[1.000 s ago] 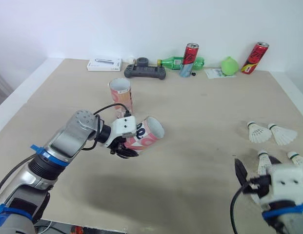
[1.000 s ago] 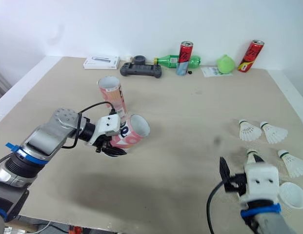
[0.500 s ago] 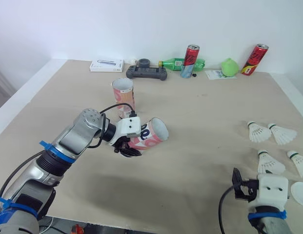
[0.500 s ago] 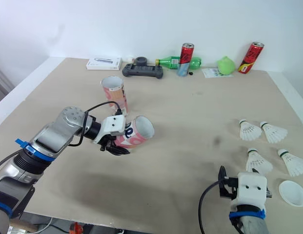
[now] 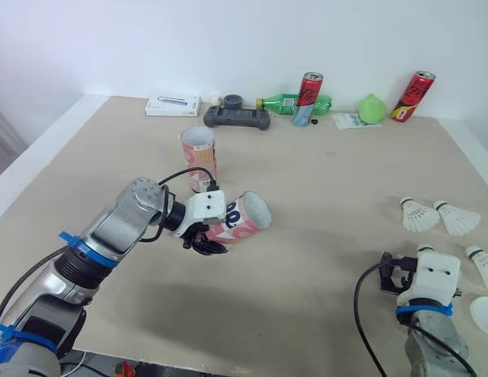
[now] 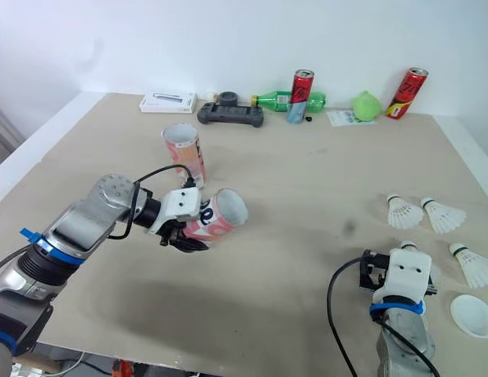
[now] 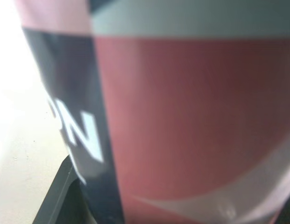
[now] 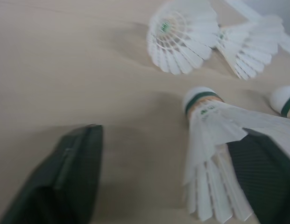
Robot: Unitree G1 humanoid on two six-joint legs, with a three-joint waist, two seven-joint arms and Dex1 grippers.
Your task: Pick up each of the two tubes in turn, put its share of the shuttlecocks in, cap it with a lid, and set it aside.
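With the left gripper (image 5: 201, 242) clamped on the pink cardboard tube (image 5: 244, 218), the wide-open, empty right gripper (image 8: 168, 136) may crush the off-centre white feathered shuttlecock (image 8: 214, 148).

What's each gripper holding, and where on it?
Left gripper holds the pink tube near its base, opposite the open mouth. Right gripper holds nothing; fingers open around a shuttlecock.

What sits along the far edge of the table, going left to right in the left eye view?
White box → black controller → standing red can → green round object → leaning red can.
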